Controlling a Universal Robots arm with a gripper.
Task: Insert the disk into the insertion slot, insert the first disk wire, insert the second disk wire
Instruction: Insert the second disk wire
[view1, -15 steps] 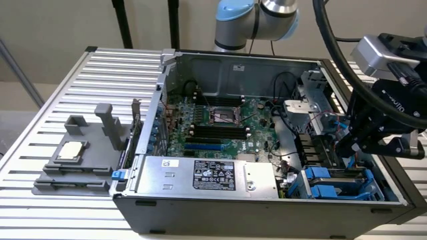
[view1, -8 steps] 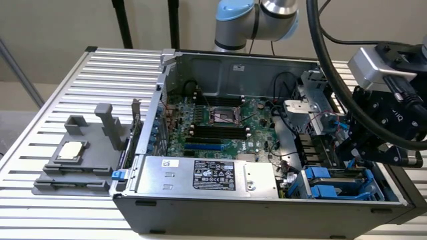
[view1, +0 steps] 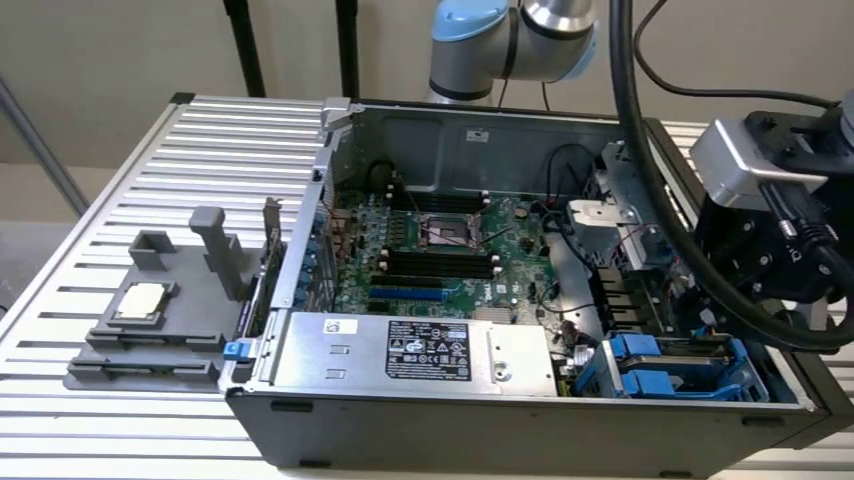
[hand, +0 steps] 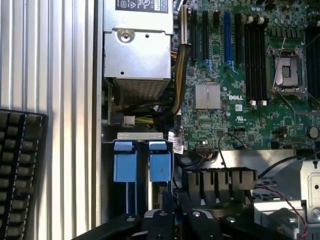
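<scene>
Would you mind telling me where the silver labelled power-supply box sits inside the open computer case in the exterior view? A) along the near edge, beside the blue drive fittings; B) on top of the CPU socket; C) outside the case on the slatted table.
A: the power-supply box lies along the case's near wall, with the blue drive fittings toward the exterior view's right.

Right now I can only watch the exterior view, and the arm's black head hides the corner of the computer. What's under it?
Observer: Two blue fittings lie side by side in the insertion slot.
Operator: Is the tool open or closed?
Observer: The tool is shut, close to those fittings.
Operator: Is there anything outside the computer that I'm missing?
Observer: A black keyboard lies on the slatted table beside the case.
</scene>
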